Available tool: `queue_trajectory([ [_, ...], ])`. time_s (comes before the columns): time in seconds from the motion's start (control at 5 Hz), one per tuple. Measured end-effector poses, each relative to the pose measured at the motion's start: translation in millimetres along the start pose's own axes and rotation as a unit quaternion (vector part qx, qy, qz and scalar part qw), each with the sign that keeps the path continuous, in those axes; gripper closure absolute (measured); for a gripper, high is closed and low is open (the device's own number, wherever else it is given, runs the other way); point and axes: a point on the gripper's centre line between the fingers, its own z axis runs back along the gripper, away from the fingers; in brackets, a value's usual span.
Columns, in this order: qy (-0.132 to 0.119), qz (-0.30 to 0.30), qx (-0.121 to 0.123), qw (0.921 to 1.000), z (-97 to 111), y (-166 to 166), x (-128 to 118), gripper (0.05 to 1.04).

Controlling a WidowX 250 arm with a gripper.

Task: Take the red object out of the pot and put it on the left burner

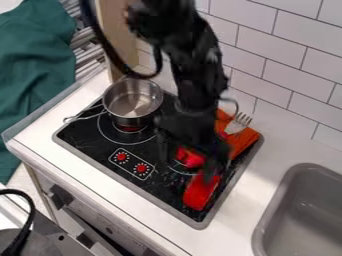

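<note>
Evidently, the tool (189, 161) hung open above the stovetop (100, 140).
The red object (191, 158) was between its spread fingers at the right burner, apart from the metal pot (133, 114) at the left; a flat red piece (200, 193) lay nearer the front edge.

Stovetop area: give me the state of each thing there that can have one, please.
Metal pot: upright, no lid on.
Stovetop: on or off, can't tell.
Larger red piece: lying on the stovetop.
Smaller red piece: partly hidden; held or resting, can't tell.
Fork: prongs toward the tiled wall.
</note>
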Motion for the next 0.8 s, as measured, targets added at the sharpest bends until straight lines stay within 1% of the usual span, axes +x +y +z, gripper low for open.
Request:
queue_trajectory([
  [0.2, -0.035, 0.001, -0.007, 0.9994, 32, 9, 3, 0.078],
  [0.4, -0.039, 0.005, -0.011, 0.9992, 36, 15, 3, 0.079],
  [0.8, -0.037, 0.014, -0.013, 0.9991, 36, 23, 3, 0.079],
])
